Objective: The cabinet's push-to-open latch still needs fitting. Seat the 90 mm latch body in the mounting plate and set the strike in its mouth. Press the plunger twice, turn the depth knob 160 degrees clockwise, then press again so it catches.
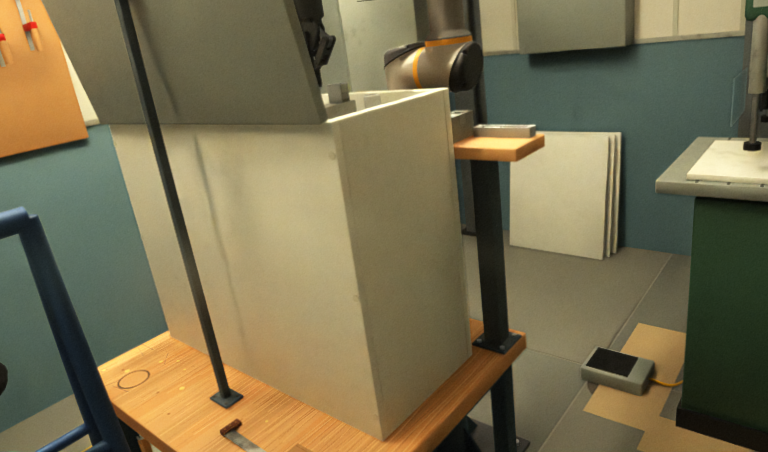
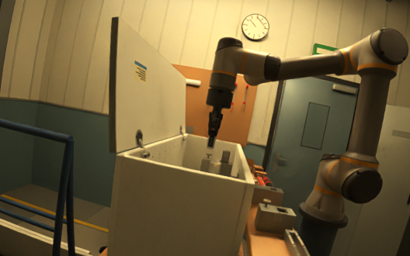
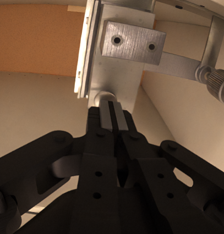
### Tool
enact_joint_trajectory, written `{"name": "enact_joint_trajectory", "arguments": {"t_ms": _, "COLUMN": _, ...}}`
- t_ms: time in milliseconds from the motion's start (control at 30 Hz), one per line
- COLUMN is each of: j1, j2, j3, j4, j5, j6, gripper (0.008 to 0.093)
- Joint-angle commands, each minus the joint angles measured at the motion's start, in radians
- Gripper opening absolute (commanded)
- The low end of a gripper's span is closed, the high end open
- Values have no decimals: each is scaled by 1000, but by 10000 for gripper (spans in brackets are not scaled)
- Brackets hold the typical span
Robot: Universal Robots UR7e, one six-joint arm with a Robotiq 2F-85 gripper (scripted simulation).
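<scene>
Inside the open white cabinet (image 2: 179, 194) the metal latch body (image 3: 115, 79) sits in its mounting plate (image 3: 84, 52) on the cabinet wall, with the strike block (image 3: 132, 42) at its far end. The round plunger (image 3: 104, 96) pokes out of the latch's near end. My gripper (image 3: 114, 114) is closed and empty, its fingertips right at the plunger. In the second side camera the gripper (image 2: 211, 142) hangs just above the latch parts (image 2: 216, 163). The knurled depth knob (image 3: 218, 85) sits to the right on a bracket.
The cabinet's raised lid (image 2: 144, 85) stands close to the left of my arm, propped by a dark strut (image 1: 173, 213). A small wooden shelf (image 1: 499, 147) on a post carries a metal tray beside the cabinet. Grey fixture blocks (image 2: 274, 217) lie on the bench near the robot base.
</scene>
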Motion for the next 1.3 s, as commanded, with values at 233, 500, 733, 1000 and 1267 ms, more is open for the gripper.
{"name": "enact_joint_trajectory", "arguments": {"t_ms": 233, "j1": 0, "j2": -4, "j3": -8, "j4": 10, "j5": 0, "j6": 0, "gripper": 80}}
{"name": "enact_joint_trajectory", "arguments": {"t_ms": 500, "j1": 0, "j2": -4, "j3": -9, "j4": 12, "j5": 0, "j6": 0, "gripper": 80}}
{"name": "enact_joint_trajectory", "arguments": {"t_ms": 733, "j1": 0, "j2": -10, "j3": -23, "j4": 32, "j5": 0, "j6": 0, "gripper": 80}}
{"name": "enact_joint_trajectory", "arguments": {"t_ms": 1000, "j1": 0, "j2": -33, "j3": -95, "j4": 126, "j5": 0, "j6": 0, "gripper": 80}}
{"name": "enact_joint_trajectory", "arguments": {"t_ms": 1267, "j1": 0, "j2": -43, "j3": -141, "j4": 183, "j5": 0, "j6": 0, "gripper": 80}}
